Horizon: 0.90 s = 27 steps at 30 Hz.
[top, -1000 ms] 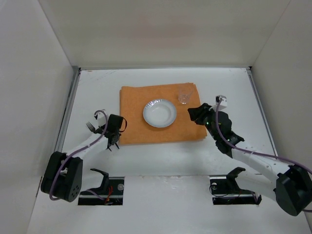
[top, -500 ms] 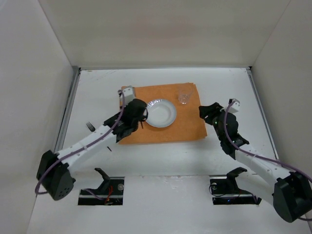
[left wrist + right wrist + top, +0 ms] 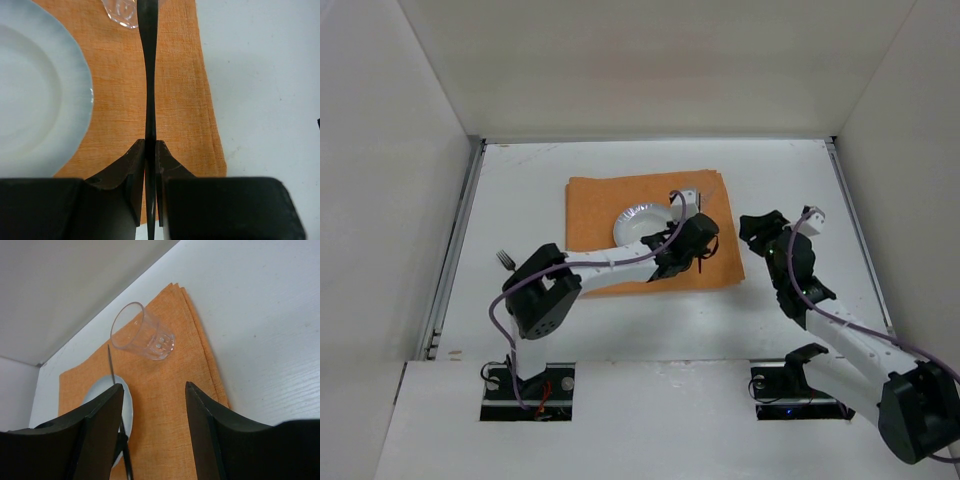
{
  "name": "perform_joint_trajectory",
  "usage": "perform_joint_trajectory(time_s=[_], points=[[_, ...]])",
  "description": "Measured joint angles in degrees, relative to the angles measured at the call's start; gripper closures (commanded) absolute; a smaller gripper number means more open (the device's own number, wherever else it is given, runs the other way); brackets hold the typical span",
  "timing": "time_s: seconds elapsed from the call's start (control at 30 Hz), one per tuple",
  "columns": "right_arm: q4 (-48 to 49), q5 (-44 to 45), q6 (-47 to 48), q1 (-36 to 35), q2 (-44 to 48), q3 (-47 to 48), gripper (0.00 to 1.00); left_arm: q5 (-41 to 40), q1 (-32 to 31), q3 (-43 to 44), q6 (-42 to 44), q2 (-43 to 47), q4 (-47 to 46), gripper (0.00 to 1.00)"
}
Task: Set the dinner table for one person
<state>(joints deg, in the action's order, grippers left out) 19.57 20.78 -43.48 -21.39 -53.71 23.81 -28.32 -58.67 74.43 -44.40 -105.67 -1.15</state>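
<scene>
The counter (image 3: 520,180) is a large, flat, matte white surface with a thin metal rail (image 3: 460,230) along each side edge. It is far larger than anything resting on it. It extends beyond the orange mat (image 3: 595,200) on all four sides and carries every item in the scene.

Items, located relative to the mat:
- Plate (image 3: 635,218): white with a pale blue-grey rim, on the middle of the mat.
- Clear glass (image 3: 142,332): upright, at the mat's far right corner.
- Fork (image 3: 505,260): on bare counter, well to the left of the mat.

The left pincer (image 3: 150,145) is over the right part of the mat, just right of the plate. Its jaws are clamped on a thin dark utensil (image 3: 148,75), seen edge-on, which extends toward the glass. What kind of utensil it is cannot be told.

The right pincer (image 3: 154,386) is above bare counter just off the mat's right edge. Its jaws stand apart with nothing between them.
</scene>
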Motion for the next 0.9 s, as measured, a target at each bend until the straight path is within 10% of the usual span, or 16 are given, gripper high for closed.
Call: perform_joint_trajectory(time_s=[0.57, 0.9], points=[[-0.20, -1.31, -1.11, 0.70, -1.60, -0.74, 0.41, 0.92, 0.48, 1.46, -7.72, -10.27, -3.91, 0.96], [-0.07, -1.90, -1.16, 0.70, -1.86, -0.74, 0.41, 1.14, 0.66, 1.99, -9.33, -13.20, -4.48, 0.78]])
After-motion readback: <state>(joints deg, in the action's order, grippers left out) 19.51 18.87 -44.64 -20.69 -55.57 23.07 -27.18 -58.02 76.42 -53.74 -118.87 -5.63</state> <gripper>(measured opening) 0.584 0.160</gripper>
